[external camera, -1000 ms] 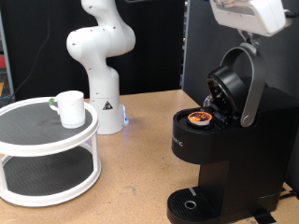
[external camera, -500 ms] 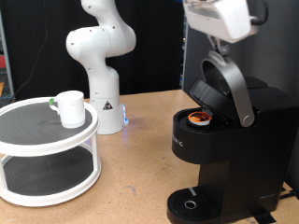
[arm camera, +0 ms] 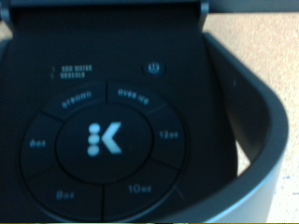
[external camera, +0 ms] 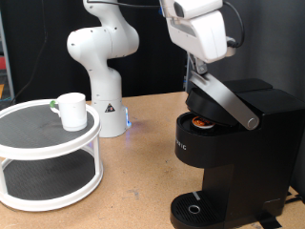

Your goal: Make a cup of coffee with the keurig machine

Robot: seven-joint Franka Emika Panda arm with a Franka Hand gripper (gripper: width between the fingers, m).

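Gripper (external camera: 202,67) on lid handle (external camera: 232,102) | keurig machine (external camera: 233,157) matte black, lid half-lowered

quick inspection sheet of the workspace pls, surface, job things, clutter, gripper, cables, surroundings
surface: brown tabletop.
job's things: cup upright on the white two-tier stand; keurig machine with its lid lowered most of the way, an orange pod seen in the gap; button panel lit.
clutter: nothing seen.
gripper: fingers shut; the arm's white hand is above the lid handle.
cables: a black one looping at the arm's white hand, another down the dark background at left.
surroundings: the white robot arm's base and lower links; dark panel behind.
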